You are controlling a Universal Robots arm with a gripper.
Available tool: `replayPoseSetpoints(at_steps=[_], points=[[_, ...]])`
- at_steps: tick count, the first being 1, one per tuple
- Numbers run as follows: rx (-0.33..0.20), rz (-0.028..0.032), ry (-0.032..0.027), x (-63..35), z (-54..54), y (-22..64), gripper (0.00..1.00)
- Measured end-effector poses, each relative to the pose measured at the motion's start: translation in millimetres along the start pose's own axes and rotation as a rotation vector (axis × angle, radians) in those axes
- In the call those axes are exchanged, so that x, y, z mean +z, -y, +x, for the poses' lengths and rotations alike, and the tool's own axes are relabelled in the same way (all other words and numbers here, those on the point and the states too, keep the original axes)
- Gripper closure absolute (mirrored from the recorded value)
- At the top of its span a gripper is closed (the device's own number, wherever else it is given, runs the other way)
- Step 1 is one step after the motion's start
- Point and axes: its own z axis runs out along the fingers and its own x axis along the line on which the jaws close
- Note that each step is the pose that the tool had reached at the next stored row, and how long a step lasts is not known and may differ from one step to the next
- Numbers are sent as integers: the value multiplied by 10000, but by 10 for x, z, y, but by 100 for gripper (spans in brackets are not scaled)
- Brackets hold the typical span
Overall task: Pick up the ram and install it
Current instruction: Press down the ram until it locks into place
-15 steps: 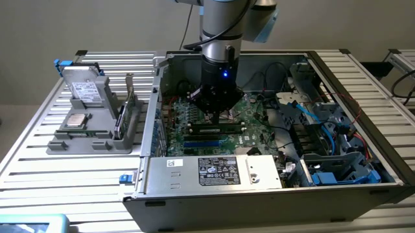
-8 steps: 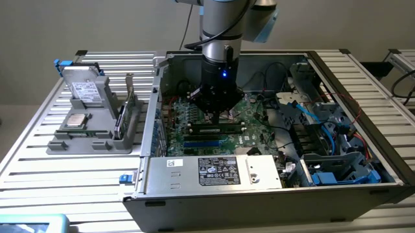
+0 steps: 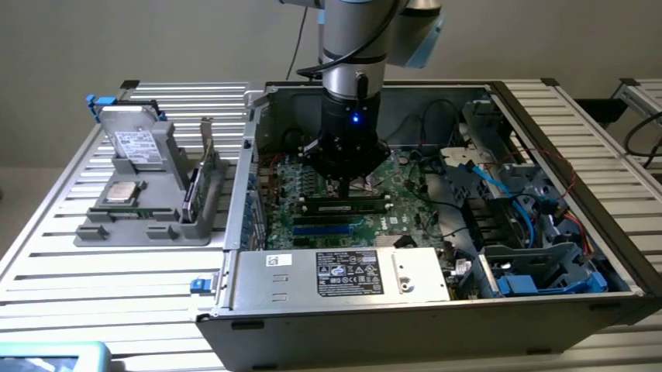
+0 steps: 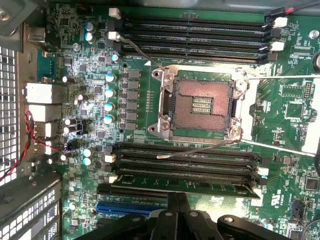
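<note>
- The motherboard (image 4: 150, 100) is green lacquered circuit board with a slight sheen
- Its memory slots (image 4: 190, 30) look like matt black plastic
- The CPU socket (image 4: 200, 102) has a bright bare-metal frame
- The gripper (image 4: 177, 212) is black, smooth and faintly glossy
- The computer case (image 3: 414, 325) is dull grey sheet metal
- The power supply (image 3: 342, 275) is pale metal bearing a paper label
- The table (image 3: 104, 279) is ribbed, brushed aluminium
</note>
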Motion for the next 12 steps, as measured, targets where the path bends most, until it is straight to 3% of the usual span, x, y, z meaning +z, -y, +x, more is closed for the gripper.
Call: replayPoseSetpoints(at_steps=[2, 3, 12], points=[[100, -138, 29, 0, -1, 0, 89], [133, -163, 35, 1, -1, -1, 89], [132, -163, 34, 1, -1, 0, 89]])
